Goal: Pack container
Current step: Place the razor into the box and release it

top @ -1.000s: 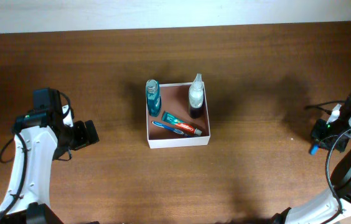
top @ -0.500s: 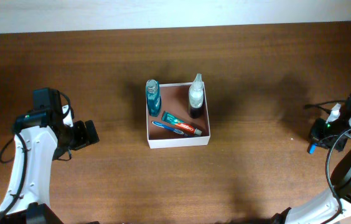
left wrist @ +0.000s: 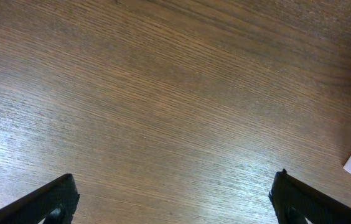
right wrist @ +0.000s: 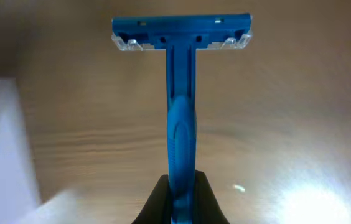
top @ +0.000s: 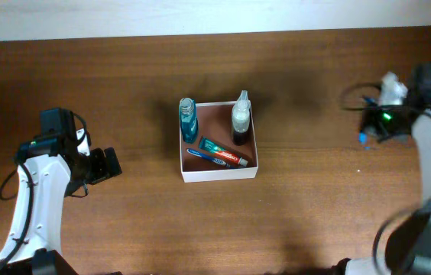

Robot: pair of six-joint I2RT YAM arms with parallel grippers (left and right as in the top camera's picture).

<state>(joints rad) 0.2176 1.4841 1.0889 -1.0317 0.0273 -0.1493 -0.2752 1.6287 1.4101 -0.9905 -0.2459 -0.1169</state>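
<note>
1. Two arms stand at opposite ends of the brown wooden bench [top: 315, 214], with the container [top: 219, 175] between them near the middle.
2. The container is a shallow square box with thin white walls and a reddish-brown floor. It sits flat on the bench, well apart from both hands.
3. Inside it, a blue bottle [top: 188, 121] stands in the back left corner and a clear spray bottle [top: 241, 118] with a dark base stands in the back right corner.
4. A toothpaste tube [top: 224, 153] lies slantwise across the front half of the box.
5. The left hand [left wrist: 174, 186] is spread wide and holds nothing. Its dark fingers [left wrist: 54, 198] frame bare wood grain, and a white corner of the container shows at the right edge of the left wrist view.
6. The right hand [right wrist: 180, 194] is pinched narrow on the handle of a blue razor [right wrist: 180, 112]. The razor's head points away from the fingers.
7. Seen from overhead, the right hand sits over the bench's far right side.
</note>
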